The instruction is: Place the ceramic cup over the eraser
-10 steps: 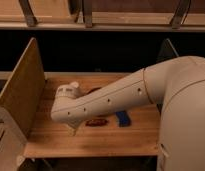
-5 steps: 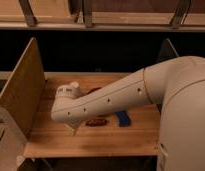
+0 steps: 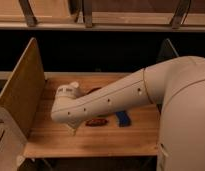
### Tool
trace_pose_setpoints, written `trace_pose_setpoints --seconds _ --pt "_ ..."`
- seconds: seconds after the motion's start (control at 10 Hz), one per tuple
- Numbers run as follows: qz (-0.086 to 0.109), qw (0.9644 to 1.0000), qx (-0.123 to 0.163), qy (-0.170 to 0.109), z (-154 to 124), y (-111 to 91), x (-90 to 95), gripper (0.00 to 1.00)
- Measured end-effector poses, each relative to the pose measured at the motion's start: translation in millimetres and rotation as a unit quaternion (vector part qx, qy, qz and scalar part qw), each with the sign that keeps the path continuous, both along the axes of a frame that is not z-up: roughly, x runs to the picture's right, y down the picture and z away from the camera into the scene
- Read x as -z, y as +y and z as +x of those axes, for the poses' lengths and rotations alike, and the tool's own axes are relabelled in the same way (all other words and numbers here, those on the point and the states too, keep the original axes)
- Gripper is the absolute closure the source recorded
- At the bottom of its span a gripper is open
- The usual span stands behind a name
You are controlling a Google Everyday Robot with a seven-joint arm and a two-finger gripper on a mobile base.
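Note:
My white arm (image 3: pixel 111 100) reaches from the right across the wooden table (image 3: pixel 96 142) and covers its middle. The gripper (image 3: pixel 72 129) hangs under the arm's left end, well above the table near the left front; only a pale tip of it shows. The ceramic cup is hidden or out of view. I cannot make out the eraser for certain. A small dark reddish oblong thing (image 3: pixel 96 121) lies on the table just right of the gripper, in front of the arm.
A blue block (image 3: pixel 123 119) lies right of the dark oblong thing. A dark reddish rim (image 3: pixel 94 90) peeks out behind the arm. A tall wooden side panel (image 3: pixel 21 92) bounds the table on the left, a dark panel (image 3: pixel 166 50) on the right.

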State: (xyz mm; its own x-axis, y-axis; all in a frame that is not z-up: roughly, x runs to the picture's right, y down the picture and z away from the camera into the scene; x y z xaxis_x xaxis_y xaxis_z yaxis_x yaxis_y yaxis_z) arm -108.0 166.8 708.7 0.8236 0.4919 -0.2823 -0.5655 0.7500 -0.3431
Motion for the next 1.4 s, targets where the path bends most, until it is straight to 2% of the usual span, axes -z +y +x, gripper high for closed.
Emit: trace_pose_setpoints --seconds 0.6,0.7,0.8,0.9,1.0,1.1,1.2,1.4 --pt "0.004 1.0000 0.000 0.000 1 -3 -0.7 0.29" --pt "0.019 0.9998 0.002 0.002 4 -14 -3.5 0.29" --pt "0.046 0.9989 0.002 0.005 12 -34 -7.6 0.29" --pt "0.086 0.9962 -0.003 0.010 23 -65 -11.9 0.29" --pt "0.119 0.9928 -0.007 0.015 36 -93 -15.6 0.29" --pt "0.143 0.9895 -0.009 0.021 49 -115 -17.8 0.29" --pt "0.149 0.9886 -0.009 0.020 51 -120 -18.3 0.29" --pt "0.149 0.9887 -0.008 0.016 48 -120 -18.1 0.29"
